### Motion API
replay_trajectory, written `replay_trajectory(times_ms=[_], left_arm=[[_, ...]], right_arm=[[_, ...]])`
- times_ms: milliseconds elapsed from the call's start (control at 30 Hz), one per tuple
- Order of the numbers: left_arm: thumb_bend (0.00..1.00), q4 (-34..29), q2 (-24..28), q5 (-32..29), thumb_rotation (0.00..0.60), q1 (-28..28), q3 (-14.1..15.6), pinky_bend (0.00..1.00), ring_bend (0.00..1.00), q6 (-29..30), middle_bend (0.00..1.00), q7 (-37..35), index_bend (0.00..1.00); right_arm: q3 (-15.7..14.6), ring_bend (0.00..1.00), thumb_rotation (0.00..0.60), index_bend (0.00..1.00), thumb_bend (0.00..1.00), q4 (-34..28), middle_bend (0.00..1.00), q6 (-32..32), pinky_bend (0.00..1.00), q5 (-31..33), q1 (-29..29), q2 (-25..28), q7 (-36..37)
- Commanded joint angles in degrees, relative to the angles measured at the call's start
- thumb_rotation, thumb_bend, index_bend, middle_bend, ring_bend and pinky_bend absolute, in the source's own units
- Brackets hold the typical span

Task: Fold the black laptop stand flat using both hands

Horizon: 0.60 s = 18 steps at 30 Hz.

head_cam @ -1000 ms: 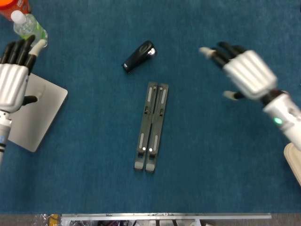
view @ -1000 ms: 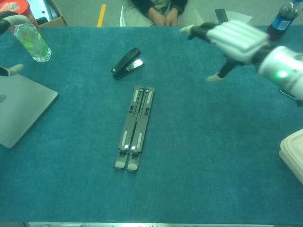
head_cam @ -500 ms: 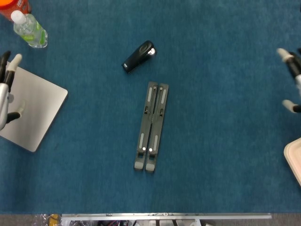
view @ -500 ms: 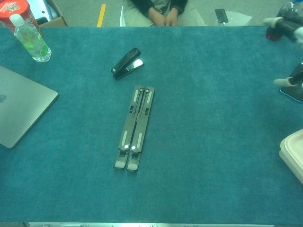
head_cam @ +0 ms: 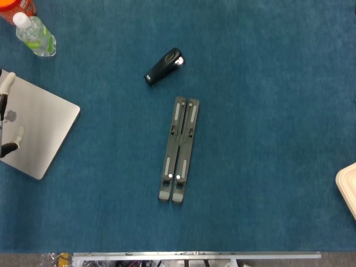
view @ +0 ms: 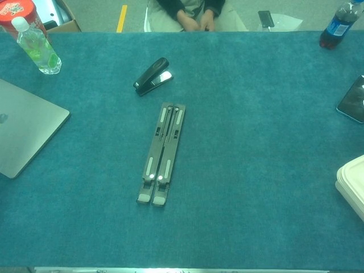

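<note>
The black laptop stand (head_cam: 179, 149) lies flat on the blue table mat, its two bars closed side by side, pointing away from me and slightly to the right. In the chest view the stand (view: 161, 153) sits mid-table with nothing touching it. Only the fingertips of my left hand (head_cam: 6, 114) show at the far left edge of the head view, spread apart over the laptop and holding nothing, far from the stand. My right hand appears in neither view.
A black stapler (head_cam: 164, 67) lies just beyond the stand. A grey laptop (head_cam: 41, 133) sits at the left, with a water bottle (head_cam: 34, 34) and a red can (view: 17, 11) behind it. At the right are a phone (view: 354, 100), a cola bottle (view: 336, 25) and a white container (view: 352, 185).
Both hands have pulled outward from the middle: the right hand left the frame to the right, the left slid off the left edge. The stand has not moved.
</note>
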Motion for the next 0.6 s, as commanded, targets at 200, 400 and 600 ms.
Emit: replay_trajectory(times_ms=[200,400,600], left_arm=[[0.29,-0.5,0.3,0.5,0.600,1.2,0.0,0.05,0.00,0.7,0.00,-0.1,0.00],[0.29,-0.8,0.4,1.0,0.600,1.8,-0.4,0.05,0.00,1.2,0.00,-0.1,0.00],[0.29,-0.7,0.5,1.3,0.600,2.1,-0.4,0.05,0.00,0.9,0.00,-0.3,0.00]], right_arm=[[1.1,0.10,0.600,0.00,0.01,0.5,0.19,0.0,0.28,-1.8,-2.0,0.3,0.9],[2.2,0.10,0.600,0.00,0.01,0.4,0.19,-0.6,0.28,-2.8,-2.9,1.0,1.8],[3.3,0.10,0.600,0.00,0.01,0.4,0.19,-1.6,0.28,-3.7,-3.1,0.8,2.0]])
